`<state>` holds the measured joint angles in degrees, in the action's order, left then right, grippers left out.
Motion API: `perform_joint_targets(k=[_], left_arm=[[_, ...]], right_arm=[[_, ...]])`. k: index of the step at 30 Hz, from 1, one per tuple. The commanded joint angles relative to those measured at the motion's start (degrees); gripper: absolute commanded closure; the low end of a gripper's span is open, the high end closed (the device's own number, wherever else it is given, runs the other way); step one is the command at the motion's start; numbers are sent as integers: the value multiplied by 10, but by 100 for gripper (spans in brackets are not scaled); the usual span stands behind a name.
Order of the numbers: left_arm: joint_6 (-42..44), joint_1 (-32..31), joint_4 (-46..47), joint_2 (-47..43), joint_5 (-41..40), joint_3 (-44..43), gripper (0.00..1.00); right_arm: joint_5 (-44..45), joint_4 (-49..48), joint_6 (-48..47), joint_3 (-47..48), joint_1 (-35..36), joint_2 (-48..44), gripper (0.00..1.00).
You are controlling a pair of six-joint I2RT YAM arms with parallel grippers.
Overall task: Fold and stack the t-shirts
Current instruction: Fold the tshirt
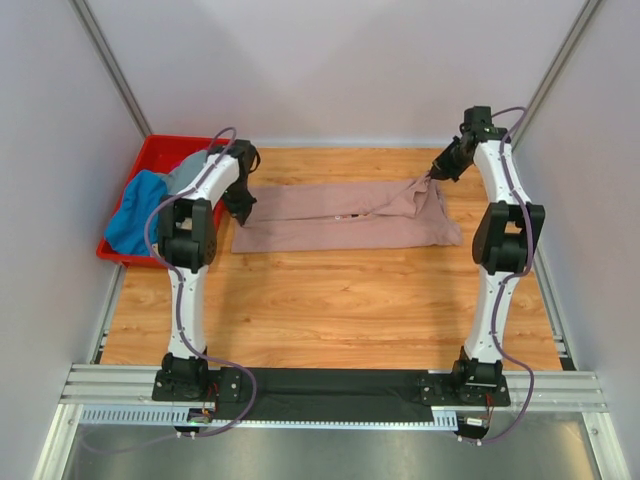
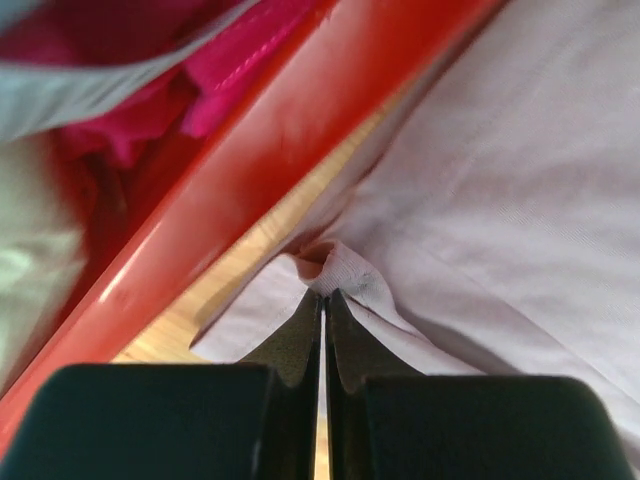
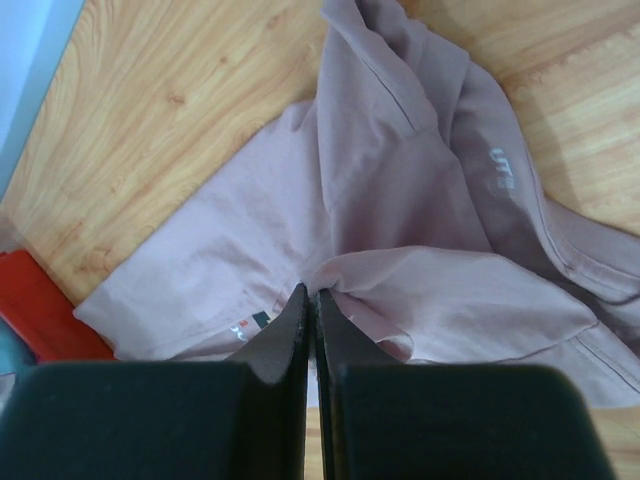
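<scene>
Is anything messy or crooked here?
The dusty-pink cloth t-shirt is bunched and wrinkled at its right end, where the right gripper pinches it. A blue shirt and a grey shirt lie heaped in the red plastic crate.

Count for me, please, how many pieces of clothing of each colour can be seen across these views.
dusty-pink t-shirt: 1
blue t-shirt: 1
grey t-shirt: 1
magenta t-shirt: 1
pale green t-shirt: 1
Total: 5
</scene>
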<state>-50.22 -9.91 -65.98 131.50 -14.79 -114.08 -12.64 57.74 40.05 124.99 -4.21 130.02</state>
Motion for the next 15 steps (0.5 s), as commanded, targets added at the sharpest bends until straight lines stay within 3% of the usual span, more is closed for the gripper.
perform_joint_targets(k=[1,8,12,15], left_arm=[[-3,8,-30,20,-24,-24,100],[6,9,-29,28,-31,-54,97],[19,9,-38,17,-13,-79,75],[33,6,-20,-22,10,-69,69]], right_arm=[[-21,-59,20,18,-3,21,100],[-48,-104,37,23,-14,51,99],[-59,-78,38,59,-16,71,84],[-33,-40,38,62,-16,60,69]])
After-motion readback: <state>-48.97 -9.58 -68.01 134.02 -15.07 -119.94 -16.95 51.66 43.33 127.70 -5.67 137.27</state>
